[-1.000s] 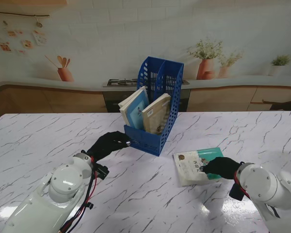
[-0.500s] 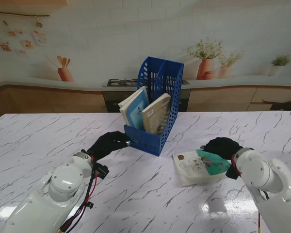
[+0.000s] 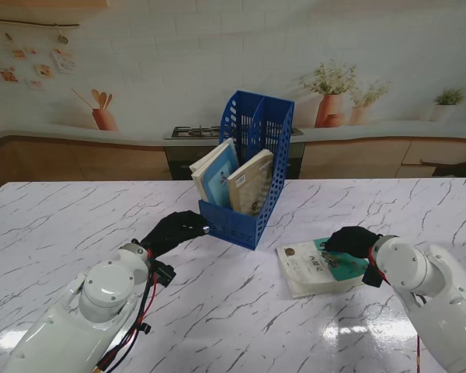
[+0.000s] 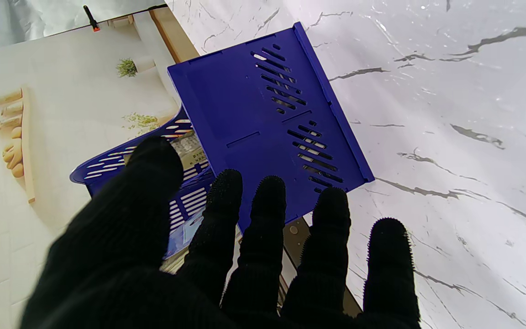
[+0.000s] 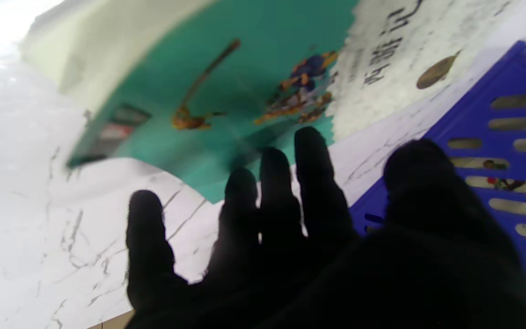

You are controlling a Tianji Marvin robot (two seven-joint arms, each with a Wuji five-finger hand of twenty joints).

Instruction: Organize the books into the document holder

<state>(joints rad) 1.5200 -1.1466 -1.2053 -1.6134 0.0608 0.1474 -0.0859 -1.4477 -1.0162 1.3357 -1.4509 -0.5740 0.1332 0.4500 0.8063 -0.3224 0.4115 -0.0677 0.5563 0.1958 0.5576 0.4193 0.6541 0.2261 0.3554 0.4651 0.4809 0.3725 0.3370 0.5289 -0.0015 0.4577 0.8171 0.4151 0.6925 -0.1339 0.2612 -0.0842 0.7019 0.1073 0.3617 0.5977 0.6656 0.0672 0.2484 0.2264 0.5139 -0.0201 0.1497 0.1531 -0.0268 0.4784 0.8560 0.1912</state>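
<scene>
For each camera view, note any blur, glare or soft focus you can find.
Stand view: sharp, with ceiling-light glare on the glossy marble table. Left wrist view: crisp on the blue document holder. Right wrist view: the teal book is smeared by blur, and the right hand is dark and soft.

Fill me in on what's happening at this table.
A two-armed robot is filing books into a blue perforated plastic document holder, where two books already stand. Its black-gloved left hand rests at the holder's near left corner, fingers apart. Its black-gloved right hand hovers open at the far edge of a teal-and-white paperback lying flat on the white marble table, not yet grasped.
</scene>
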